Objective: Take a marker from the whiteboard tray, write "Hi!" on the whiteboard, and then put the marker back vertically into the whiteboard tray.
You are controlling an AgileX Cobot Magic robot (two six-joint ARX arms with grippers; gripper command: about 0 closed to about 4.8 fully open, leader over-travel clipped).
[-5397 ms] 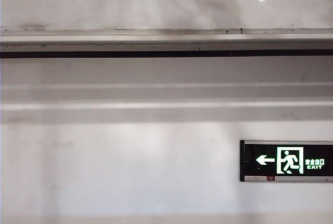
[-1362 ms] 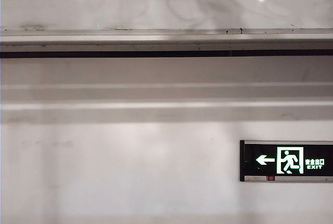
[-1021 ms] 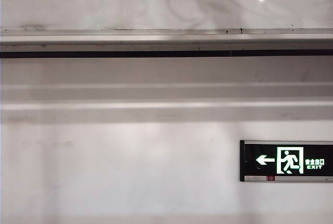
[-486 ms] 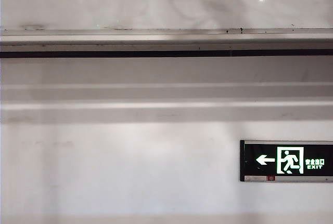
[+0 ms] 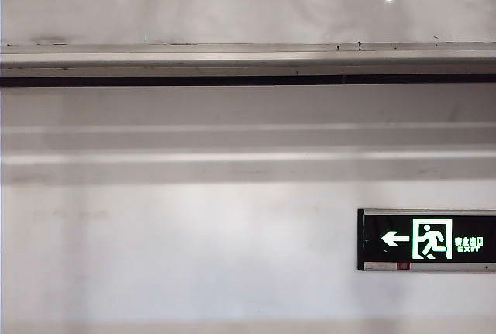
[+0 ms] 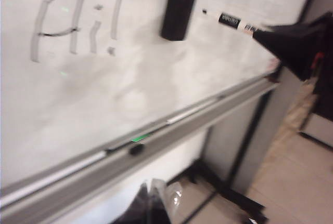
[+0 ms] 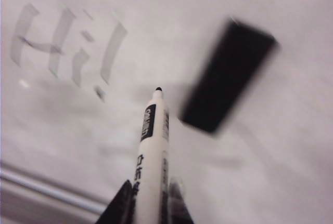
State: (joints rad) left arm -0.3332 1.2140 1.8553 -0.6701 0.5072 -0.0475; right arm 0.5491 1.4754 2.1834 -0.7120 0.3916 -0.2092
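"Hi!" (image 7: 67, 47) is on the whiteboard (image 6: 145, 73); your right gripper (image 7: 148, 200) clenches the uncapped marker (image 7: 151, 151) just off it. Left gripper (image 6: 151, 203): fingers' state unclear. Next, lower it upright into the whiteboard tray (image 6: 171, 130).

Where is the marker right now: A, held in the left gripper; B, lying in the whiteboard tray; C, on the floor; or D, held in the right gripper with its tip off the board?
D: in the right wrist view the right gripper is shut on the marker, whose bare tip points toward the whiteboard beside the written "Hi!", with no contact visible.
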